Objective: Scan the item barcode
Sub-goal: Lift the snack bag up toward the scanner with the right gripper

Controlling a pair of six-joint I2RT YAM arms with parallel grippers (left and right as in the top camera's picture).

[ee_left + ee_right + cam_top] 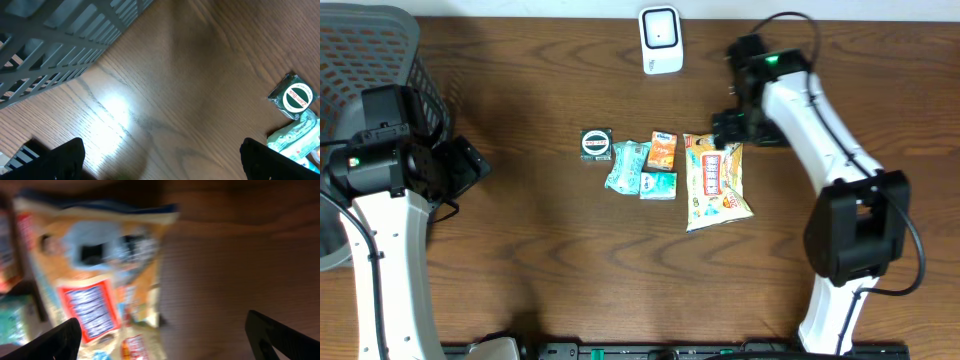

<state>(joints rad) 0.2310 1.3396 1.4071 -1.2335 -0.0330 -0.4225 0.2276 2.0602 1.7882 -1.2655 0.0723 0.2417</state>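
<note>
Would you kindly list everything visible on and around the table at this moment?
white barcode scanner: one, white, far edge, centre
grey mesh basket: one, grey, far left corner
dark green square packet with round white label: one, green, left end of the cluster
small orange carton: one, orange, middle of the cluster
pale teal wrapped packets: two, teal, touching, by the carton
large yellow snack bag: one, yellow-orange, right end of the cluster
brown wooden table: one, brown, under everything
left gripper: one, black, open, over bare wood near the basket
right gripper: one, black, open, above the snack bag's top
</note>
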